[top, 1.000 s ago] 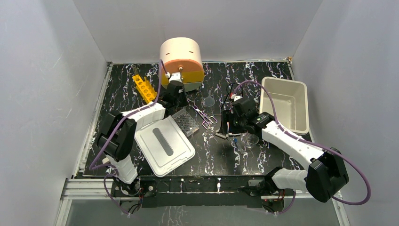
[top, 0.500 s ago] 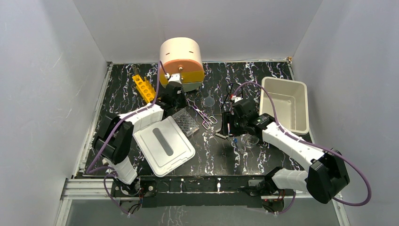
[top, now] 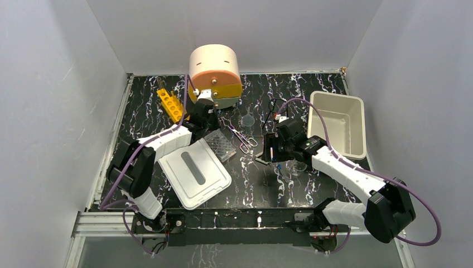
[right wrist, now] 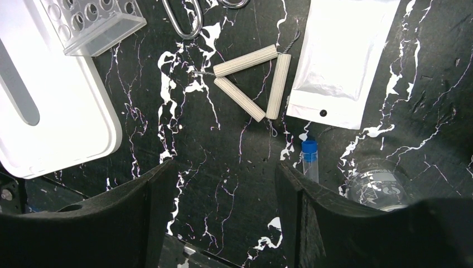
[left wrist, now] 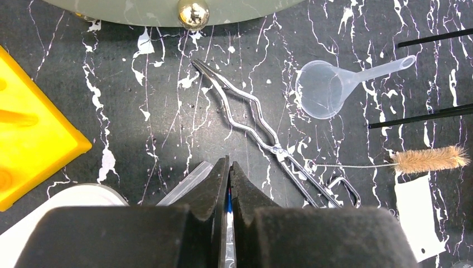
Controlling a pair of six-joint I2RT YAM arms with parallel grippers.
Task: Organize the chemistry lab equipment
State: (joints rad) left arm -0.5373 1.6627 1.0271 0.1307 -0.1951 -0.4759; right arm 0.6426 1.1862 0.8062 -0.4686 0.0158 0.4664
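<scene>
My left gripper is shut on a thin blue item, only a sliver of which shows between the fingers. It hangs just in front of the drawer unit, beside the yellow rack. Metal scissor-like tongs, a clear funnel and a small brush lie ahead of it. My right gripper is open and empty above bare table. A white triangle, a blue-capped tube and a clear round dish lie by it. The clear well plate sits between the arms.
The white lid with a grey slot lies at the front left. The white bin stands at the right. A white pouch lies beside the triangle. The black tripod stand is behind the right gripper. The drawer's metal knob is near.
My left gripper has hardly moved, staying shut. My right gripper has barely moved and stays open.
</scene>
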